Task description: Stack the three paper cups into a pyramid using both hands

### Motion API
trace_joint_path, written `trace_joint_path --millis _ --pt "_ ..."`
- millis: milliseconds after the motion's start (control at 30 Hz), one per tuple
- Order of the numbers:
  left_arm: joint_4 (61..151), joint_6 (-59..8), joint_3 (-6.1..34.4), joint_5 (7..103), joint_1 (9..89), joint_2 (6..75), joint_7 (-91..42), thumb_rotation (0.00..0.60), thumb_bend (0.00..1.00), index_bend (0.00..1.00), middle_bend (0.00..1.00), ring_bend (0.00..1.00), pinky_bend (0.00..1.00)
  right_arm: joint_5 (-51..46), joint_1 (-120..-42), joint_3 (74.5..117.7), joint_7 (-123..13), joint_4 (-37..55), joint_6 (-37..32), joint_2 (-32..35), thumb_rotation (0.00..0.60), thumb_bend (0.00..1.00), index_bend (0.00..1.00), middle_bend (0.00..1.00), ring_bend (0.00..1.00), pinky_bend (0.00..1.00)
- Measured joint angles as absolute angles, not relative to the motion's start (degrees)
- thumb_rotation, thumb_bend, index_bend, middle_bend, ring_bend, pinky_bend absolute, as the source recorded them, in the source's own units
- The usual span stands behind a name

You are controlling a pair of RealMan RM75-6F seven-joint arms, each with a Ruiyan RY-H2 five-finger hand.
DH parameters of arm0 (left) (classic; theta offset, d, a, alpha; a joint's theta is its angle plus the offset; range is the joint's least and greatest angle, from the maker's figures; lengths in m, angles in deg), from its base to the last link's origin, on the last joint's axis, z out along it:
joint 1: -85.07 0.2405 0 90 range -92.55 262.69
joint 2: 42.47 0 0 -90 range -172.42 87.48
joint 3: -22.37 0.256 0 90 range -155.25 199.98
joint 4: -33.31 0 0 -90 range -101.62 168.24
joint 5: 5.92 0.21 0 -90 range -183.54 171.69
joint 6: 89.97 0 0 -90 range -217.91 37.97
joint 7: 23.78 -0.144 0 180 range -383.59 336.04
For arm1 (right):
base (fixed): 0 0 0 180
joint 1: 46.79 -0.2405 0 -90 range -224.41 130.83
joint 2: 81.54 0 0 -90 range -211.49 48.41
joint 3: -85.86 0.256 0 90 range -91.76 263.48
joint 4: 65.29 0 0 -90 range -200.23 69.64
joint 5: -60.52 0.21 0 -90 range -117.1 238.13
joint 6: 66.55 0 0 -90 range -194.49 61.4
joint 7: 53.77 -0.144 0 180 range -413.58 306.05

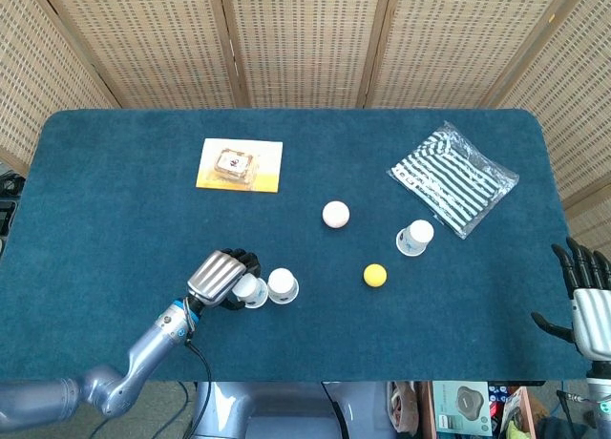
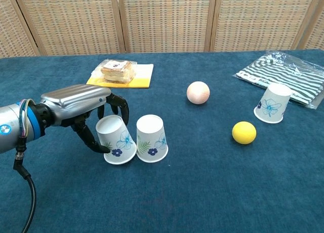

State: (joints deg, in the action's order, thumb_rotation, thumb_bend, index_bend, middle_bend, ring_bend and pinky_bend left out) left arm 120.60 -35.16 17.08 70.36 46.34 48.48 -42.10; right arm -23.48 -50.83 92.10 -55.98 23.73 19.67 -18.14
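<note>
My left hand (image 2: 83, 109) (image 1: 218, 277) grips an upside-down paper cup with blue flowers (image 2: 116, 140) (image 1: 250, 289), set on the table and slightly tilted. That cup touches a second upside-down cup with a leaf print (image 2: 151, 138) (image 1: 282, 283) just to its right. The third cup (image 2: 272, 103) (image 1: 414, 237) stands upside down at the right, beside the striped bag. My right hand (image 1: 585, 300) hangs off the table's right edge, fingers spread and holding nothing; the chest view does not show it.
A pink ball (image 2: 198, 92) and a yellow ball (image 2: 244, 132) lie between the cup pair and the third cup. A wrapped snack on a yellow card (image 2: 118, 72) sits at the back left. A striped bag (image 2: 283, 71) lies at the back right.
</note>
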Motion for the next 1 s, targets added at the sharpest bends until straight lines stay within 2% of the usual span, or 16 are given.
trace_joint_path --millis 100,267,467,767,900,1000 --pt "121.01 -35.01 17.21 70.56 46.36 48.21 -41.19 0.600 0.12 0.00 0.00 0.00 0.21 -23.51 -50.76 92.10 -55.99 23.78 19.82 -18.18 0.600 0.00 0.00 0.00 0.00 0.00" --pt "122.24 -33.63 17.25 71.65 46.85 47.09 -38.78 0.600 0.12 0.00 0.00 0.00 0.17 -23.50 -50.77 92.05 -55.83 23.81 19.78 -18.17 0.600 0.00 0.00 0.00 0.00 0.00" --pt "125.26 -28.77 17.31 73.36 49.08 43.06 -37.24 0.600 0.12 0.00 0.00 0.00 0.01 -23.99 -51.19 91.89 -55.97 23.31 19.28 -17.89 0.600 0.00 0.00 0.00 0.00 0.00" --pt "132.46 -17.39 17.96 72.51 57.31 30.86 -38.87 0.600 0.12 0.00 0.00 0.00 0.00 -25.78 -57.10 92.91 -58.38 18.29 12.87 -16.27 0.600 0.00 0.00 0.00 0.00 0.00" --pt "134.16 -12.12 18.64 72.02 62.00 26.68 -38.68 0.600 0.12 0.00 0.00 0.00 0.00 -26.65 -62.00 93.69 -62.99 15.33 7.33 -15.29 0.600 0.00 0.03 0.08 0.01 0.00" --pt "134.17 -9.49 19.23 72.19 64.56 25.33 -36.91 0.600 0.12 0.00 0.00 0.00 0.00 -27.08 -65.69 94.10 -64.98 13.14 3.22 -14.18 0.600 0.00 0.06 0.14 0.06 0.03"
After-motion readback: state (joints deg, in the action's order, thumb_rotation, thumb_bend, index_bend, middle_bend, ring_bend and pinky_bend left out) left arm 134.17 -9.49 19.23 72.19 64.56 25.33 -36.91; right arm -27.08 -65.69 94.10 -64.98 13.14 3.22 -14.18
